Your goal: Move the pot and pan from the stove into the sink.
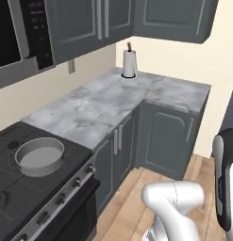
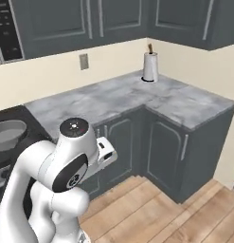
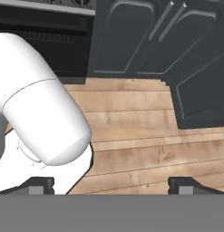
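Note:
The silver-grey pot point(image 1: 40, 156) sits on the black stove point(image 1: 28, 207), on the front right burner, and shows again at the left edge of the right base view point(image 2: 7, 134). The pan and the sink are out of view. My gripper point(image 3: 111, 185) points down at the wooden floor in front of the lower cabinets, well below and away from the pot. Its two dark fingertips point(image 3: 41, 183) stand far apart at the bottom of the hand view, with nothing between them. The arm is folded close to the base.
A grey marble counter point(image 1: 104, 103) runs right of the stove and turns the corner. A paper towel roll point(image 1: 129, 63) stands at the back corner. A microwave point(image 1: 19, 33) hangs above the stove. Dark cabinet doors point(image 3: 131, 41) line the wooden floor point(image 3: 131, 136).

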